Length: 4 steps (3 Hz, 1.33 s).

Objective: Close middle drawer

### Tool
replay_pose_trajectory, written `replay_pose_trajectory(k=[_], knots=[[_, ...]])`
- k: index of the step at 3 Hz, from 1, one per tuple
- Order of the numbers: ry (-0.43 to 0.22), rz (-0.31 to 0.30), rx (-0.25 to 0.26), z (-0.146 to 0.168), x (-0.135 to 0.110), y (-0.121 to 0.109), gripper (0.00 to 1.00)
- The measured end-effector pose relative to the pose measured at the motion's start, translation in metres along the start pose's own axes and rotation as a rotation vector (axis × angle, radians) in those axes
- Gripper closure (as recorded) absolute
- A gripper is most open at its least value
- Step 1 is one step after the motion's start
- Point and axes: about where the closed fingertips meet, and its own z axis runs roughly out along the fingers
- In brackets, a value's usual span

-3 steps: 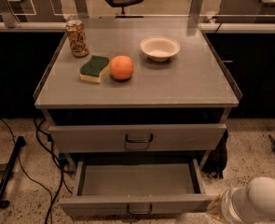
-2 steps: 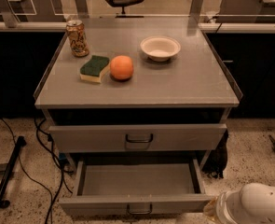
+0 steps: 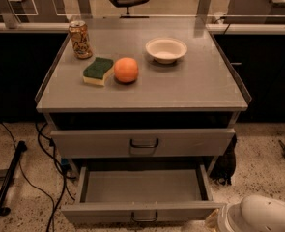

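Observation:
The middle drawer (image 3: 142, 186) stands pulled far out below the top drawer (image 3: 98, 143). It is a wide shallow grey tray and it is empty. Its low front (image 3: 98, 211) carries a small loop handle (image 3: 144, 218) at the bottom edge of the view. A white rounded part of my arm (image 3: 260, 216) shows at the bottom right, just right of the drawer's front corner. Only the tip of my gripper is in view. The lowest drawer is hidden.
On the cabinet top (image 3: 190, 88) stand a drink can (image 3: 79, 39), a green-and-yellow sponge (image 3: 98, 70), an orange (image 3: 126, 70) and a white bowl (image 3: 166, 49). Cables (image 3: 50, 178) and a black stand leg (image 3: 9, 182) lie on the floor at the left. A dark object (image 3: 225, 168) sits by the cabinet's right leg.
The white arm part has sunk a little lower and shifted slightly left at the bottom right. The middle drawer has not moved.

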Motion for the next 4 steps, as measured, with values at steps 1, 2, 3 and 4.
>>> replay_pose_trajectory(k=[1, 2, 3, 4], knots=[[0.002, -0.019, 0.021, 0.012, 0.001, -0.002, 1.0], [-0.02, -0.038, 0.075, 0.027, -0.002, -0.006, 1.0], [-0.042, -0.056, 0.13, 0.033, -0.008, -0.012, 1.0], [-0.085, -0.078, 0.178, 0.039, -0.02, -0.02, 1.0]])
